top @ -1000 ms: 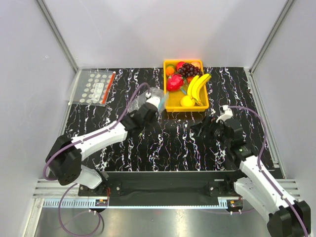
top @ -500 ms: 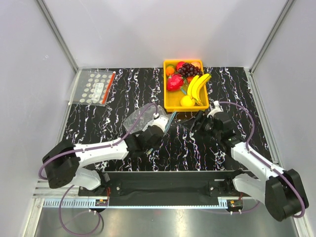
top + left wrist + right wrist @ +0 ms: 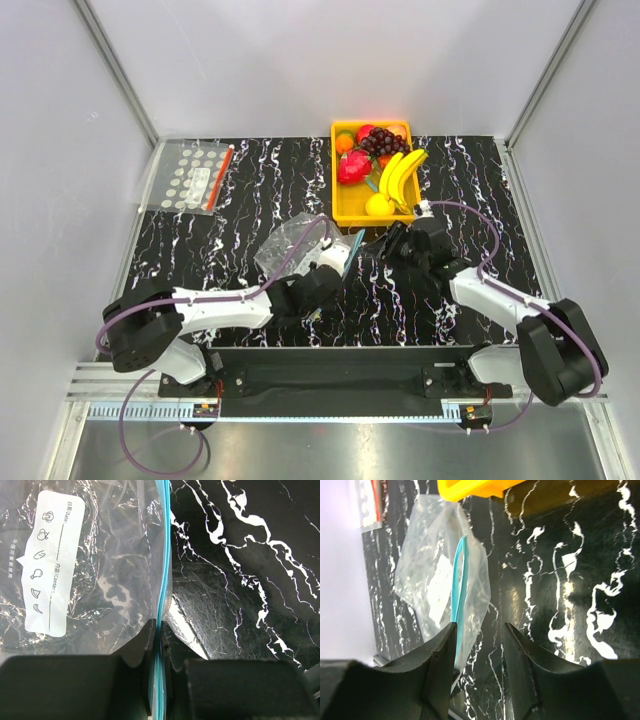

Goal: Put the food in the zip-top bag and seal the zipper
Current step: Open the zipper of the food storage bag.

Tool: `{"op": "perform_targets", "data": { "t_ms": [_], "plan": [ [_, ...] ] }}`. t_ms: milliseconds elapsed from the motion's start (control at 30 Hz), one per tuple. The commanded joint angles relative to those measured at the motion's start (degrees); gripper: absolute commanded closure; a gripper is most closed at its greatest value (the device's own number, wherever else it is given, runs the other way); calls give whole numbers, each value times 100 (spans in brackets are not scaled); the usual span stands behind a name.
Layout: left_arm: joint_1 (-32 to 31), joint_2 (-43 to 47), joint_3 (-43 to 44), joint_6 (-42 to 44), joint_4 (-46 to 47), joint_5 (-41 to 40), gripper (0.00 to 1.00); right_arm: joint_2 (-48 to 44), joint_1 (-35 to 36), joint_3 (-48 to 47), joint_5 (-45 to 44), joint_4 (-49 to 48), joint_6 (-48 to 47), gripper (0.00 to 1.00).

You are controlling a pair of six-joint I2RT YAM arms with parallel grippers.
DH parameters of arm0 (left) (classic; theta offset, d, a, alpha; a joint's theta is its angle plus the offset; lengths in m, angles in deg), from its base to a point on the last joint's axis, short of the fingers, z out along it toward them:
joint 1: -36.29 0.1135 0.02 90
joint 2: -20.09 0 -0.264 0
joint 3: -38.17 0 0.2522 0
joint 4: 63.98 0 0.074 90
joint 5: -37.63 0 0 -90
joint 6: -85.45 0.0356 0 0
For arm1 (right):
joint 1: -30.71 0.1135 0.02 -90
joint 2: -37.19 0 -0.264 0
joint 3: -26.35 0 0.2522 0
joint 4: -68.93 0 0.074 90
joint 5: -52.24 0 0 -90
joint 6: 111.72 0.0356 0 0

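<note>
The clear zip-top bag [image 3: 288, 245] lies crumpled in the middle of the table, with nothing inside it that I can see. My left gripper [image 3: 338, 264] is shut on its teal-blue zipper [image 3: 164, 555], pinching the strip edge-on between the jaws [image 3: 160, 630]. My right gripper [image 3: 388, 244] is open and empty just right of the bag's mouth. In the right wrist view [image 3: 479, 630] the zipper [image 3: 460, 580] runs beside its left finger. The food sits in the yellow tray [image 3: 340, 205]: bananas [image 3: 400, 175], lemon [image 3: 378, 205], grapes [image 3: 383, 142], and a round orange-red fruit [image 3: 345, 143].
A red toy fruit [image 3: 353, 167] also lies in the tray. A clear white-dotted bag with a red strip [image 3: 192, 177] lies at the far left. White walls and metal posts close in the black marbled table [image 3: 250, 190].
My left gripper has drawn the bag from the tray's left side toward the near middle. My right gripper has swung left and forward to the bag's mouth.
</note>
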Motion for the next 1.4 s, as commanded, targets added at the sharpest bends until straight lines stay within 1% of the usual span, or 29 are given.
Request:
{"op": "perform_targets", "data": {
  "t_ms": [0,67,300,633,1000,1367],
  "plan": [
    [-70,-17,-93,-192,599,-275,89,271,61,-311,-249,-200,59,52],
    [-149,-35,-67,-201,582,-389,89,403,70,-363,-232,-271,59,54],
    [-281,-26,-66,-192,546,-521,89,641,79,-487,-328,-359,-2,54],
    [-325,-61,-49,-183,511,-583,89,571,70,-653,-504,-201,-134,55],
    [-360,18,-145,-183,581,-627,89,922,70,-777,-407,-280,-143,55],
    [-378,1,-163,-122,660,-618,89,1283,79,-794,-275,-455,-125,57]
  ]
}}
